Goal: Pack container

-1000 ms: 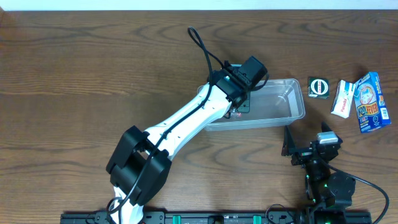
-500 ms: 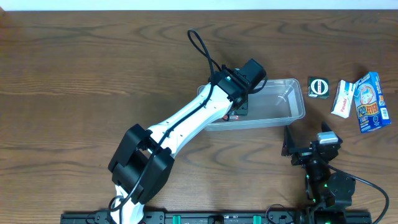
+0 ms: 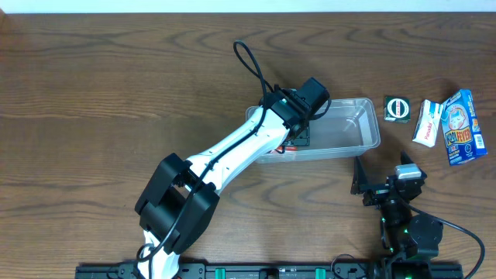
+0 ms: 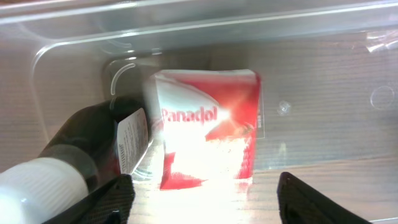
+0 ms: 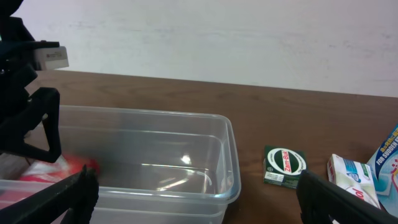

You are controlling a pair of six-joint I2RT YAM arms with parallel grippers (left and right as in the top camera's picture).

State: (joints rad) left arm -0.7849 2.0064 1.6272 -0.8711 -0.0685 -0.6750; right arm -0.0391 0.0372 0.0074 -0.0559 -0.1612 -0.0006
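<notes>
The clear container point(image 3: 374, 124) sits right of the table's middle. My left gripper point(image 3: 302, 136) hangs over its left end, open and empty. In the left wrist view my jaws point(image 4: 205, 208) are spread wide over a red Panadol box point(image 4: 208, 124) lying flat on the container floor point(image 4: 323, 93). A dark bottle with a white cap point(image 4: 68, 162) lies beside the box on its left. My right gripper point(image 3: 385, 175) is open and empty in front of the container's right end. The right wrist view shows the container point(image 5: 231, 163) between my jaws point(image 5: 193, 211).
Three items lie on the table right of the container: a dark green Zam-Buk box point(image 3: 397, 108) point(image 5: 284, 167), a white box point(image 3: 427, 122) point(image 5: 351, 177) and a blue Kool Fever box point(image 3: 462, 128). The container's right half holds nothing.
My left gripper has shifted slightly toward the container's front-left. The right arm has not moved.
</notes>
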